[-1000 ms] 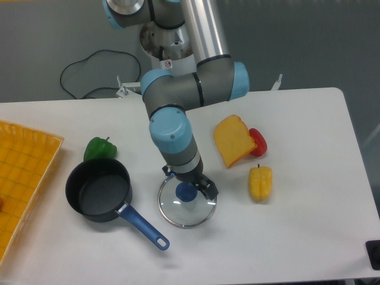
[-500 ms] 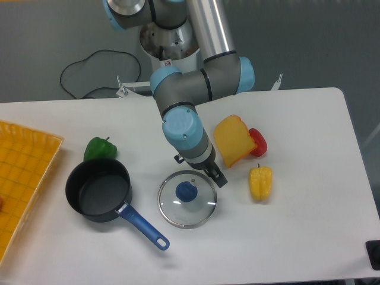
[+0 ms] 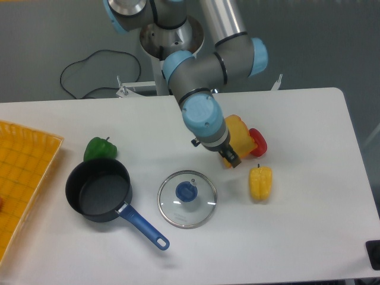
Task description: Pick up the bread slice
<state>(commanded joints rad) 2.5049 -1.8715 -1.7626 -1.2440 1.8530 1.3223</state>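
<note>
The bread slice (image 3: 242,139) is a flat orange-yellow piece lying on the white table right of centre, its left part hidden behind my arm. My gripper (image 3: 230,158) hangs over the slice's lower left edge, pointing down. The wrist hides most of the fingers, but the jaws stand open, well above the slice and not touching it.
A red pepper (image 3: 258,141) touches the slice's right side and a yellow bell pepper (image 3: 260,182) lies just below. A glass lid with a blue knob (image 3: 187,198) sits left of that, then a dark pan (image 3: 100,190), a green pepper (image 3: 98,148) and a yellow tray (image 3: 21,178).
The arm has swung right and back, from above the glass lid to the bread slice's near-left edge. The lid stays on the table, uncovered.
</note>
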